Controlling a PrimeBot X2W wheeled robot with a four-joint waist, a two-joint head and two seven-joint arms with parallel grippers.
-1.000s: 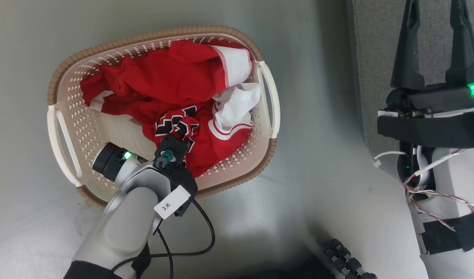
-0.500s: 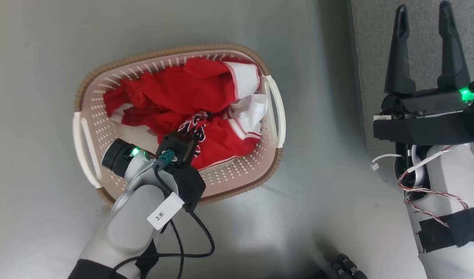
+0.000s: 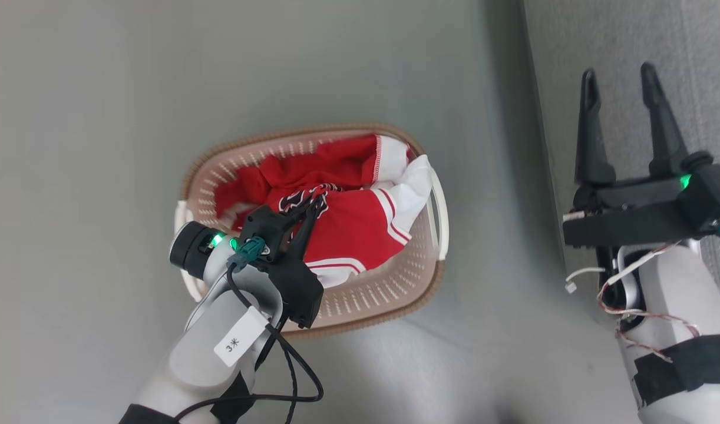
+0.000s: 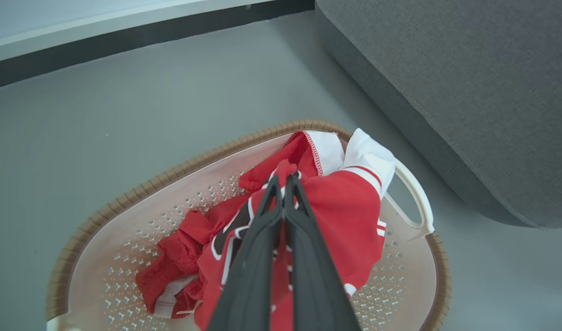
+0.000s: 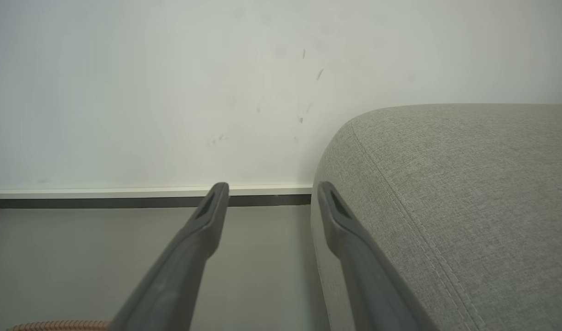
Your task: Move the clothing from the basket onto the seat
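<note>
The cream basket (image 3: 395, 294) (image 4: 97, 257) with its brown rim stands on the grey floor. Red clothing (image 3: 354, 227) (image 4: 345, 207) with white panels and black lettering fills it. My left gripper (image 3: 317, 205) (image 4: 284, 178) is shut on a fold of the red clothing, which rises in a peak toward its tips. Over the near edge of the grey seat (image 3: 631, 47) (image 5: 469, 193) (image 4: 469, 82), my right gripper (image 3: 619, 76) (image 5: 272, 191) stands open with nothing between its fingers.
A white wall (image 5: 170, 82) with a dark baseboard (image 5: 101, 202) runs behind the floor and the seat. The grey floor (image 3: 101, 118) stretches bare to the left of the basket. A black cable (image 3: 295, 383) loops from my left forearm.
The head camera has risen, so the basket looks smaller and lower. My left gripper has lifted, pulling the pinched red cloth up into a peak. The right gripper stays open.
</note>
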